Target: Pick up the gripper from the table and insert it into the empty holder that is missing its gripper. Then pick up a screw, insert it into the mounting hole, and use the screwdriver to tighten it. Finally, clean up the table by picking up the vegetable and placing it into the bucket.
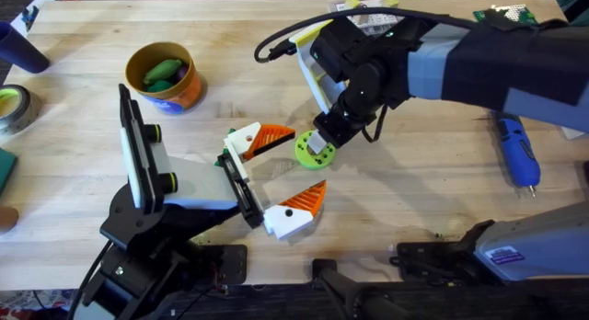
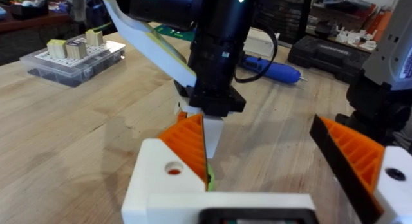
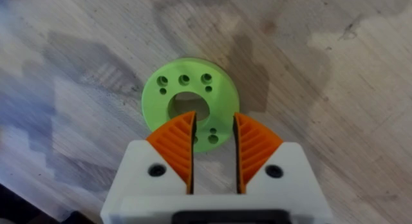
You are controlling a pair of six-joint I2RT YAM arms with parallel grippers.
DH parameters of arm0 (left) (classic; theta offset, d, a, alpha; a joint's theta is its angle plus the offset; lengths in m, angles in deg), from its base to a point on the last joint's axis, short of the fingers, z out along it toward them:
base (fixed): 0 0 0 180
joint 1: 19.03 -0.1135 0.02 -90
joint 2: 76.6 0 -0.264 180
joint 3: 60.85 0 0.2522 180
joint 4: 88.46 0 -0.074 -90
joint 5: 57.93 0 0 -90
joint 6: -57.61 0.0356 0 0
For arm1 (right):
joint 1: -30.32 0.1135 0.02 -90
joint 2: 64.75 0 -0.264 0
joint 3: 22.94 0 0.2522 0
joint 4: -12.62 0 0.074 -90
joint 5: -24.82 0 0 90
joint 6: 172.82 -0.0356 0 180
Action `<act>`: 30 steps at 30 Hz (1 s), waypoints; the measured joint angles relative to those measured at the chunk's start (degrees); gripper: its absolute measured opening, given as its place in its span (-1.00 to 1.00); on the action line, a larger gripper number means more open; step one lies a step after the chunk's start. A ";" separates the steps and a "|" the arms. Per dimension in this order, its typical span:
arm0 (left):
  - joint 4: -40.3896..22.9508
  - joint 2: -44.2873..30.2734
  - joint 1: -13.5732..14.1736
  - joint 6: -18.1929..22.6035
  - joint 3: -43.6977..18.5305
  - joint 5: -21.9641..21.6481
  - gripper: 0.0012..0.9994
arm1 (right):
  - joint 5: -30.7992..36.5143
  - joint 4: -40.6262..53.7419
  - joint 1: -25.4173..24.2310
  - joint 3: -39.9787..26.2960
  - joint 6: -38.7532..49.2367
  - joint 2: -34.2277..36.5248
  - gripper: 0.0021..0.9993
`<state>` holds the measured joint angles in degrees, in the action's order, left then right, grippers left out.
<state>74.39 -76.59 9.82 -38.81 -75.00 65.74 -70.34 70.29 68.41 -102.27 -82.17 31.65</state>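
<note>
The holder [image 1: 179,184] sits on the left arm's end, its black bar [image 1: 241,187] carrying two finger pieces spread wide. The upper one is the ribbed-tipped gripper [image 1: 262,141], seated in the bar; its mounting hole [image 2: 172,167] looks empty. The lower white block [image 1: 294,211] has a dark dot [image 2: 394,174]. My right gripper [image 3: 214,118] hangs over a lime-green disc [image 3: 161,95], fingers a narrow gap apart with nothing between them. The screw is out of view. The blue screwdriver [image 1: 517,154] lies at the right. The green vegetable [image 1: 162,74] lies in the orange bucket [image 1: 189,85].
A dark blue cup [image 1: 18,49] and a tape roll [image 1: 14,107] stand at the left edge. A clear parts box [image 2: 74,53] sits at the table's far side. The right arm [image 1: 479,58] spans the upper right of the table.
</note>
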 joint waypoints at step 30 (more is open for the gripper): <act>0.19 -0.02 -0.01 -0.04 0.00 -0.22 0.98 | -0.53 7.88 -5.46 3.33 -7.01 -31.74 -0.33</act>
<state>74.58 -76.61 9.81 -38.85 -75.00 65.52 -70.87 78.16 62.95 -98.94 -89.18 -0.09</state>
